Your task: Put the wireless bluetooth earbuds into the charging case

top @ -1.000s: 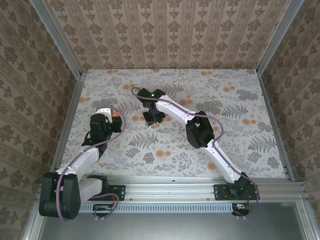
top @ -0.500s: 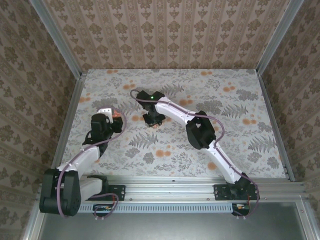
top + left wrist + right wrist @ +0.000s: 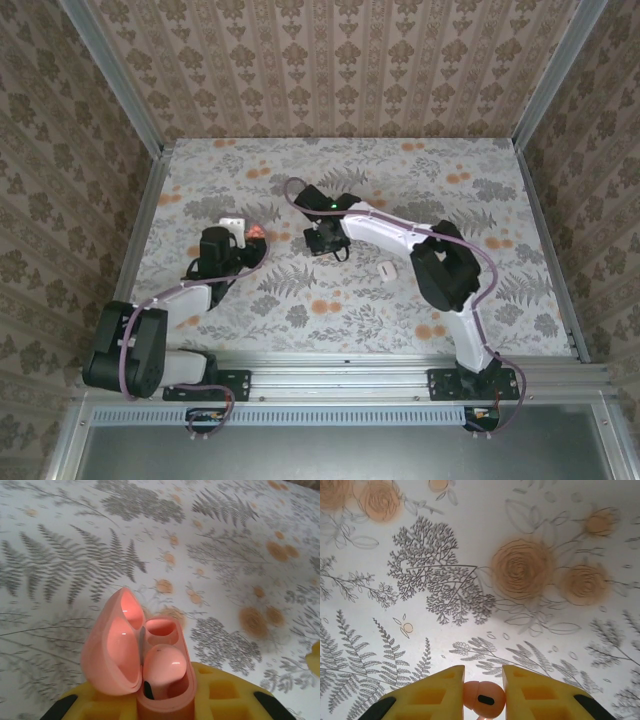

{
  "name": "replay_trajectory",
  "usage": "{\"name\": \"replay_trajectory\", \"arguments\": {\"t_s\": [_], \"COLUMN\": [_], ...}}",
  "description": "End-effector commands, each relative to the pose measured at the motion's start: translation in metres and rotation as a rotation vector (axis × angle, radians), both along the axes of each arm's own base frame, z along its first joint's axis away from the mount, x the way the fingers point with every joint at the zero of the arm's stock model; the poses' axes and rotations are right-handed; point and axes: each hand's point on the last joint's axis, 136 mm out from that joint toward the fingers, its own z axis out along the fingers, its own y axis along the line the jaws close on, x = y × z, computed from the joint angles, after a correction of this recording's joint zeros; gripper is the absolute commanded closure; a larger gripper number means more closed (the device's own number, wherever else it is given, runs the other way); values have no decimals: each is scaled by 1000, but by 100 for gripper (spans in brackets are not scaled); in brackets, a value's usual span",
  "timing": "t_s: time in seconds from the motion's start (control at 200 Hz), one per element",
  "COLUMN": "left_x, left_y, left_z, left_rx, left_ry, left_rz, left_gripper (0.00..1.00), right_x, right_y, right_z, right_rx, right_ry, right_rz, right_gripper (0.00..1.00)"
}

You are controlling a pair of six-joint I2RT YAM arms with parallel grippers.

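Earbud (image 3: 482, 700) lying crosswise between right jaws, case (image 3: 163, 709) open, lid (image 3: 111, 647) swung left

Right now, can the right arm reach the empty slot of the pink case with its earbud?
Probably yes. The pink case in the left jaws has its lid open and the empty slot uncovered beside the seated earbud; bare tablecloth separates it from the right jaws' earbud.

We read this as a lab robot cell. Aluminium rail (image 3: 340, 368) along the near edge, wallpapered panels (image 3: 340, 70) boxing in a floral-print table (image 3: 540, 260).
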Motion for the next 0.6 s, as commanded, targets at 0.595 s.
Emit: {"name": "replay_trajectory", "arguments": {"t_s": [0.595], "left_x": [-7], "left_y": [-111], "left_z": [37], "left_rx": [-226], "left_ry": [-122], "left_rz": [-389], "left_gripper": [84], "right_x": [-1], "right_y": [-53], "right_z": [100], "right_rx": [258], "right_ry": [-405], "right_rz": [-188], "right_gripper": [76]}}
